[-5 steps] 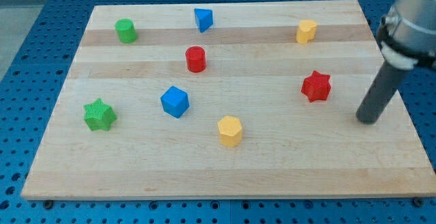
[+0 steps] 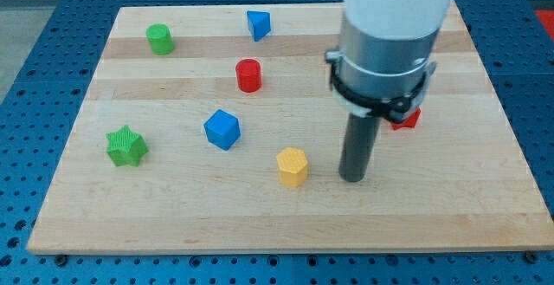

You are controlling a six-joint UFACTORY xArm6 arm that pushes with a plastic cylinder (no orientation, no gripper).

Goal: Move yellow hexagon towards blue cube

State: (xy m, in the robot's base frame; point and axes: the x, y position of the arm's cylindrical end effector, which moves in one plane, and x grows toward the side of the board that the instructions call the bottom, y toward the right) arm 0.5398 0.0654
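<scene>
The yellow hexagon [image 2: 293, 165] sits on the wooden board [image 2: 173, 220], low and near the middle. The blue cube [image 2: 222, 129] lies up and to its left, a short gap away. My tip [image 2: 351, 179] rests on the board just right of the yellow hexagon, a small gap between them, not touching. The arm's white body covers the board's upper right.
A red cylinder [image 2: 248, 75] stands above the blue cube. A blue triangle-like block [image 2: 257, 24] and a green cylinder [image 2: 158, 39] sit near the top. A green star [image 2: 126, 145] is at the left. A red block [image 2: 407, 118] peeks out behind the arm.
My tip has slid left from the board's right edge to just right of the yellow hexagon. The arm now hides the upper yellow block and most of the red star. No block has moved.
</scene>
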